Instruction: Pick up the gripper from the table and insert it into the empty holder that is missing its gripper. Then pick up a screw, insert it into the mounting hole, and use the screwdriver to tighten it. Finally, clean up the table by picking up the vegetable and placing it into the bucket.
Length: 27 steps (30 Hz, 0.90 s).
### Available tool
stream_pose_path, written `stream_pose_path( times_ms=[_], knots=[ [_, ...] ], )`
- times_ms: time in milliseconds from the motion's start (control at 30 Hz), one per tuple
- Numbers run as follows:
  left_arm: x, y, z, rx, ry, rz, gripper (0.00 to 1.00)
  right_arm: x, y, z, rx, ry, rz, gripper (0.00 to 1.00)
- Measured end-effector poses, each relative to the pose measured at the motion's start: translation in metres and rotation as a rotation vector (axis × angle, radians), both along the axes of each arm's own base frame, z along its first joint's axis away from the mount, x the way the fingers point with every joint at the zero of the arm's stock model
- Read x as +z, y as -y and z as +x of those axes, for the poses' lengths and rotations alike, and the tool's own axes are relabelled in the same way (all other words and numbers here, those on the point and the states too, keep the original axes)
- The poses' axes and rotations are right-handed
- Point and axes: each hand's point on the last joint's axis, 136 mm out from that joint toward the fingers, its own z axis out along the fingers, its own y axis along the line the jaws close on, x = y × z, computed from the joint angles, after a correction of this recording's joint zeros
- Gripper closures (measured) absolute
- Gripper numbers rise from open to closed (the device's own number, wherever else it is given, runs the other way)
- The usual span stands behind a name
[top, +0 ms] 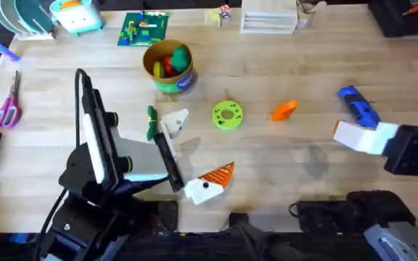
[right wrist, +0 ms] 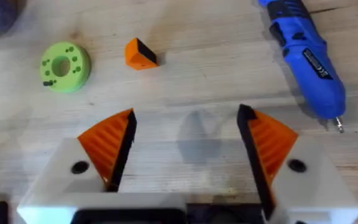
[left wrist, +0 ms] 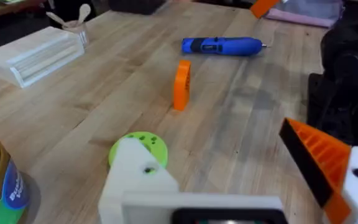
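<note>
Both pincers stand released. On the right gripper (right wrist: 188,152), two orange ribbed pads (right wrist: 107,146) sit on white fingers, parted wide over bare wood and grasping nothing. On the left gripper (top: 192,154), one finger carries an orange pad (left wrist: 319,155); the other is the holder (left wrist: 138,177), a bare white block, and the gap between them is empty.

One loose orange piece (top: 284,110) lies on the table (top: 267,43), between the single green disc (top: 228,114) and the one blue screwdriver (top: 359,106), touching neither. One yellow bucket (top: 170,67) stands beyond the disc, with red, yellow and green toy pieces inside. One pair of pink-handled scissors (top: 7,105) lies at the table's left side. A dark label on the screwdriver's handle carries writing too small to read.
</note>
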Motion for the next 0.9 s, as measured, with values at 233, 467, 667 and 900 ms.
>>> stream_pose_path(
  times_ms=[233,467,667,900],
  knots=[
    [0.003,0.001,0.0,0.001,-0.024,-0.025,0.008,0.004,0.006,0.005,-0.022,0.029,-0.024,0.007],
    [0.005,0.001,0.0,0.009,-0.074,-0.055,0.009,0.021,-0.001,0.021,0.0,0.122,0.01,0.007],
    [0.008,-0.001,0.004,0.033,-0.068,-0.065,0.007,0.029,-0.006,0.027,0.008,0.159,0.044,0.007],
    [0.027,-0.001,0.016,0.062,0.135,-0.093,0.007,0.042,-0.008,0.037,0.009,0.226,0.058,0.007]
  ],
)
